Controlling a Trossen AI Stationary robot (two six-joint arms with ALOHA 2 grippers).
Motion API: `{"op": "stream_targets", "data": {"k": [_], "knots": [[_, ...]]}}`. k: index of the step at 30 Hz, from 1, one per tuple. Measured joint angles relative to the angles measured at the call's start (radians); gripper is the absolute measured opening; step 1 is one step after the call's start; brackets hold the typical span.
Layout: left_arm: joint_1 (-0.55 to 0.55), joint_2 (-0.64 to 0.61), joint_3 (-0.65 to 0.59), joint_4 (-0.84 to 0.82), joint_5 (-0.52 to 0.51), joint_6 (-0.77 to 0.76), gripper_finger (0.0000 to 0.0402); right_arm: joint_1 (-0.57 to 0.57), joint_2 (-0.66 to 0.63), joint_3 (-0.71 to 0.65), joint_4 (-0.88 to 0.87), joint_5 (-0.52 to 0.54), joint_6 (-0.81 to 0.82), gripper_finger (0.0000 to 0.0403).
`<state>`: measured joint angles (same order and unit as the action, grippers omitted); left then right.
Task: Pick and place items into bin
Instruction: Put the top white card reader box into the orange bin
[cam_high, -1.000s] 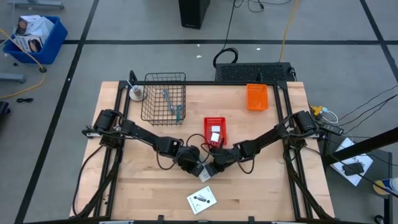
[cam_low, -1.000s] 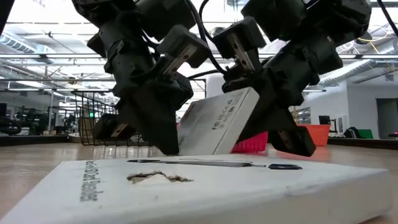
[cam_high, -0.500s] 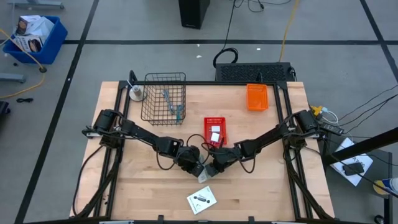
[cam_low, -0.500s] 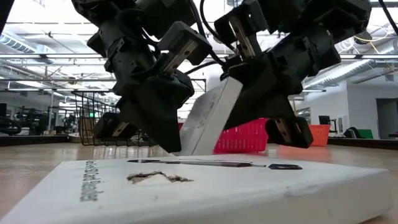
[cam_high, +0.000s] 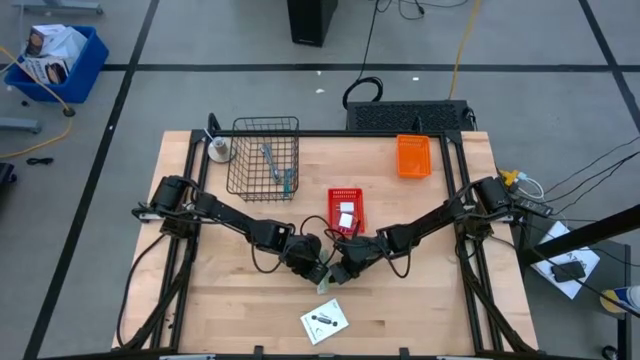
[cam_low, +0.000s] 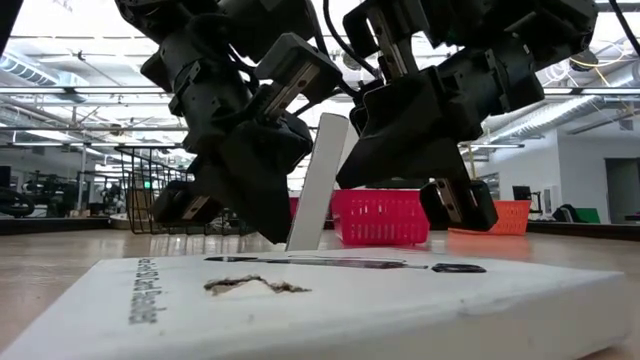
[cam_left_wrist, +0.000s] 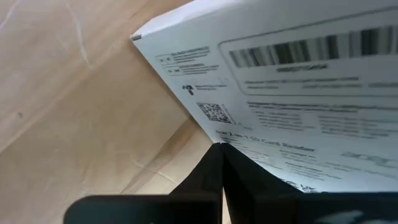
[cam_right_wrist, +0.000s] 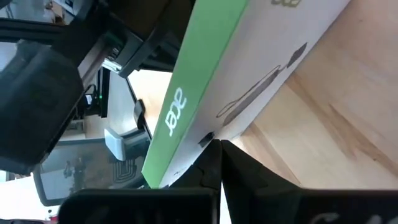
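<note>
A flat white printed packet (cam_low: 318, 180) stands almost upright on its lower edge between my two grippers, just before the table's middle (cam_high: 324, 284). My left gripper (cam_high: 312, 268) is on its left and my right gripper (cam_high: 339, 271) on its right, both shut. The second white packet (cam_high: 323, 320) lies flat near the table's near edge and fills the low view's foreground (cam_low: 300, 300). The teal stick (cam_high: 287, 181) and the grey tool (cam_high: 269, 160) lie in the wire basket. A white item (cam_high: 346, 216) sits in the red bin. My left gripper (cam_left_wrist: 219, 163) sets its shut fingertips against the packet's barcode-printed face (cam_left_wrist: 261, 124), coming from the table's left and slanting down. My right gripper (cam_right_wrist: 216, 157) has its shut fingertips against the opposite white face, beside the green side edge (cam_right_wrist: 186, 106), coming from the right. The packet's lower edge (cam_low: 298, 240) stays near the table.
The red bin (cam_high: 345, 196) is just beyond the grippers, the wire basket (cam_high: 264, 158) at far left, and an orange bin (cam_high: 413, 156) at far right. A white round thing (cam_high: 218, 150) sits beside the basket. Bare wood lies on both sides of the flat packet.
The packet between the grippers has tipped up from leaning over toward the right to standing nearly upright; its lower edge has stayed in place. My right gripper has moved a little toward the left and up along with it. My left gripper has held about still.
</note>
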<state>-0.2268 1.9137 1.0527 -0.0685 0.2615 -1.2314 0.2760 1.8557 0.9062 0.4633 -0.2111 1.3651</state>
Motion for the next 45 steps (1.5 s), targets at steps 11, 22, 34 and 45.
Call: {"op": "stream_targets", "data": {"k": [11, 22, 34, 45], "knots": [[0.000, 0.000, 0.000, 0.018, 0.000, 0.032, 0.0036, 0.000, 0.000, 0.000, 0.034, 0.000, -0.003, 0.0000], [0.000, -0.001, 0.000, 0.015, 0.001, 0.024, 0.0037, 0.000, -0.001, 0.000, 0.036, 0.000, 0.000, 0.0000], [0.000, -0.001, 0.000, -0.017, 0.063, 0.053, 0.0037, 0.001, -0.001, 0.000, 0.037, -0.001, -0.001, 0.0000], [0.007, -0.133, 0.000, -0.306, -0.023, 0.128, 0.0037, 0.001, -0.001, 0.001, 0.034, -0.010, -0.009, 0.0000]]}}
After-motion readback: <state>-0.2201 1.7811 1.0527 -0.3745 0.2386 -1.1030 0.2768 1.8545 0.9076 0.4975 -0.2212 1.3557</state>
